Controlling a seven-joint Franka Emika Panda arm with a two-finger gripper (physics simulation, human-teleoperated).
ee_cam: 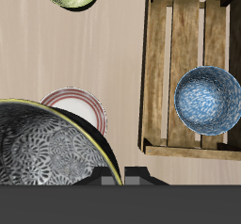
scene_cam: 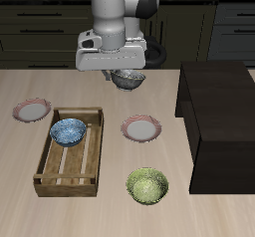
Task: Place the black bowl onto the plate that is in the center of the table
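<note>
My gripper (scene_cam: 127, 73) is shut on the rim of the black bowl (scene_cam: 128, 80) and holds it in the air above the table (scene_cam: 100, 216), farther back than the centre plate (scene_cam: 140, 129). The plate is white with a pink-red rim and has nothing on it. In the wrist view the bowl's pale speckled inside (ee_cam: 45, 154) is close to the camera and covers part of the plate (ee_cam: 81, 106) below it. My fingertips show at the bottom edge of the wrist view.
A wooden tray (scene_cam: 92, 171) holds a blue patterned bowl (scene_cam: 68, 131), which also shows in the wrist view (ee_cam: 209, 98). A yellow-green bowl (scene_cam: 147, 185) sits near the front edge. A second pink-rimmed plate (scene_cam: 31, 110) lies beyond the tray. A dark cabinet block (scene_cam: 221, 112) stands beside the centre plate.
</note>
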